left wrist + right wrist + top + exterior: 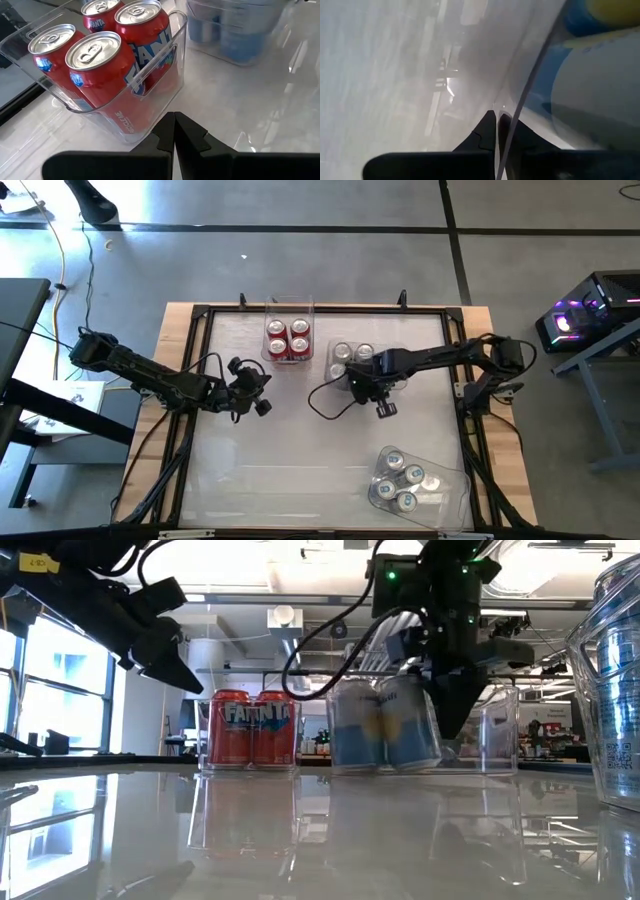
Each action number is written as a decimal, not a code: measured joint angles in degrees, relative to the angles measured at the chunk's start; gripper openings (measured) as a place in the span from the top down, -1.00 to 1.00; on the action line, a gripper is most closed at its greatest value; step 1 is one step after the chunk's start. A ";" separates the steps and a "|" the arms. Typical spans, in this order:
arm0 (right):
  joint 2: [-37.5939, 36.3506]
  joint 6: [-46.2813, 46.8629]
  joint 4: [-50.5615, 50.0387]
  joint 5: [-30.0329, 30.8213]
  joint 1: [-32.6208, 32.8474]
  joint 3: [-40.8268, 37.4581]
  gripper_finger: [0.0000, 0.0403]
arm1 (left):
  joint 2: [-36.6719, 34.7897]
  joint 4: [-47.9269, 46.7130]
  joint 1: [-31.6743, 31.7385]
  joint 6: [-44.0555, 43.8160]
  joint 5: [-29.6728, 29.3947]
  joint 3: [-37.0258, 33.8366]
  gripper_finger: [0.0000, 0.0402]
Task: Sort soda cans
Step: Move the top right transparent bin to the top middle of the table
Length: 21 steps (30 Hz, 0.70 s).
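Observation:
Red cans (288,340) stand in a clear bin at the table's far side, also in the low view (252,728) and left wrist view (117,55). Blue cans (352,358) (385,725) fill part of a second clear bin (490,730) to their right. Silver-grey cans (405,480) sit in a third bin near the table's near right corner. My left gripper (258,380) (174,117) hovers shut, just left of and nearer than the red bin (165,75), touching nothing. My right gripper (378,385) (455,720) is shut at the blue cans' bin. My right gripper pinches the clear bin's thin wall (520,110) between its two fingers, one finger (485,132) outside and one on the cans' side. It comes from above, pointing down. A blue can (600,75) stands right behind that wall. The bin's base sits at table level.
The third bin's wall (620,670) looms close at the low view's right. Cables hang from both arms over the table's middle (320,400). A black frame rims the table (200,315). Bare tabletop lies across the near left part (270,470).

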 joint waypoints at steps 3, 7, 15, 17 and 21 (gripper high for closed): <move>0.02 0.33 -0.29 -0.68 0.00 0.00 1.00 | 0.00 0.18 0.00 0.01 0.02 0.00 1.00; 0.09 2.09 -0.47 0.19 0.04 -0.02 0.89 | 0.00 0.33 0.00 0.04 0.16 0.00 1.00; -0.22 3.44 -1.77 1.16 0.08 -0.04 0.33 | 0.00 0.33 0.02 0.02 0.22 0.02 1.00; -0.82 4.87 -1.84 1.52 0.41 -0.09 0.21 | 0.00 0.38 0.00 0.02 0.22 0.02 1.00; -3.01 8.55 -2.34 2.00 1.19 -0.20 0.10 | 0.00 0.38 0.00 0.03 0.22 0.02 1.00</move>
